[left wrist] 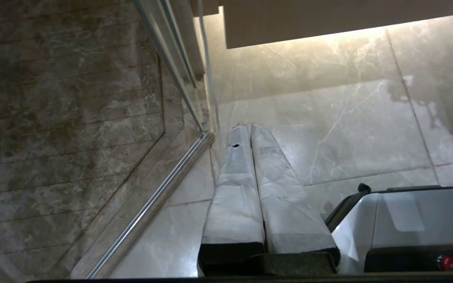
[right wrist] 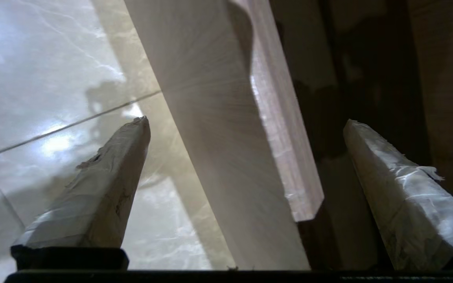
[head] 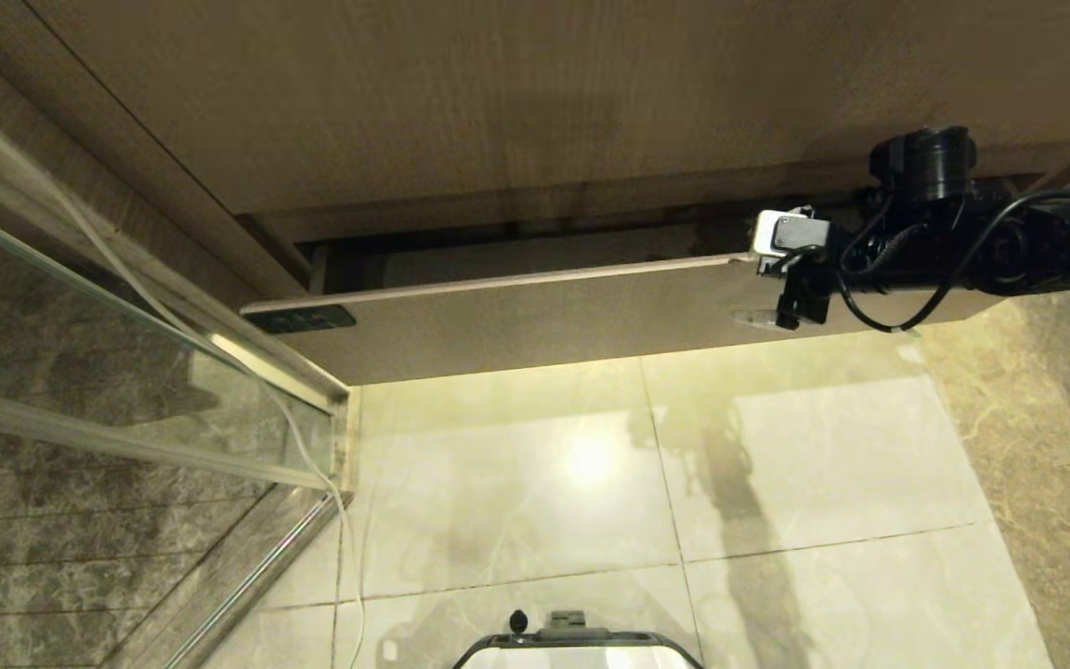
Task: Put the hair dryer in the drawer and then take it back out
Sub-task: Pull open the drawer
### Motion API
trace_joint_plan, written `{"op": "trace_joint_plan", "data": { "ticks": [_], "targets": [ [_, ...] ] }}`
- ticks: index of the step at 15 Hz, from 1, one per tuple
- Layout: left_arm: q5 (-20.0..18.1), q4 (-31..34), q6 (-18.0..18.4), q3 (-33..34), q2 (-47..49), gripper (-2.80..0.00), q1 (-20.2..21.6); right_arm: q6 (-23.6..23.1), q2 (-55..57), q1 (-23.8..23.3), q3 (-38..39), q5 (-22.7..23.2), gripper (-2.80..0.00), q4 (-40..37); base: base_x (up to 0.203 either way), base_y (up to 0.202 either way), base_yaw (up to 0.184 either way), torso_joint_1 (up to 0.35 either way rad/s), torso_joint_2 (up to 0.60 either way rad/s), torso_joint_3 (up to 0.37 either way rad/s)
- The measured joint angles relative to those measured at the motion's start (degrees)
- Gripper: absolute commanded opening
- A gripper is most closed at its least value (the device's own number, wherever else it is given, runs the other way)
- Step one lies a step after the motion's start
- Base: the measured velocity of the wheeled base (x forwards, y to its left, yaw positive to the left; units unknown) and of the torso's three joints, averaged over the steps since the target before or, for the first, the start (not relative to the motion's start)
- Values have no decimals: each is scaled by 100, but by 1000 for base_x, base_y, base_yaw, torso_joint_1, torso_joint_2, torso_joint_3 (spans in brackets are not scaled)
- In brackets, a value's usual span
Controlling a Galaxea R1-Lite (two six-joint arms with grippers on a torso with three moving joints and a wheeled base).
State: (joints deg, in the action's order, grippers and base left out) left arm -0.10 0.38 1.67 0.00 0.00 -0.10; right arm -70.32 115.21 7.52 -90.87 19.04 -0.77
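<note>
Wood-grain, wide shallow drawer [head: 535, 321] lying ajar, running left to right; spread-open right gripper [right wrist: 246, 157] straddling its front's right end.

drawer [head: 535, 316] interior: mostly hidden, dark | right arm [head: 1055, 243]: cut off by edge

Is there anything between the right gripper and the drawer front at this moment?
Nothing visible. The open right gripper straddles the top edge of the drawer front near its right end, one finger on each side. The hair dryer is not in view.
</note>
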Motion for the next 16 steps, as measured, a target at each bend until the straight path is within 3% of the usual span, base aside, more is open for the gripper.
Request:
{"op": "trace_joint_plan", "data": {
  "ticks": [5, 9, 13, 16],
  "targets": [
    [2, -2, 0, 0, 0, -280, 1, 20, -509, 7, 667, -467, 0, -765, 0, 0, 0, 0, 0, 0],
    [0, -3, -2, 0, 0, -280, 0, 73, -1235, -9, 1409, -564, 0, -1601, 0, 0, 0, 0, 0, 0],
    [0, -5, -4, 0, 0, -280, -1, 538, -2098, -4, 1921, -656, 0, -1897, 0, 0, 0, 0, 0, 0],
    [2, -2, -2, 0, 0, -280, -5, 1115, -3133, -59, 2437, -884, 0, -2729, 0, 0, 0, 0, 0, 0]
  ]
}}
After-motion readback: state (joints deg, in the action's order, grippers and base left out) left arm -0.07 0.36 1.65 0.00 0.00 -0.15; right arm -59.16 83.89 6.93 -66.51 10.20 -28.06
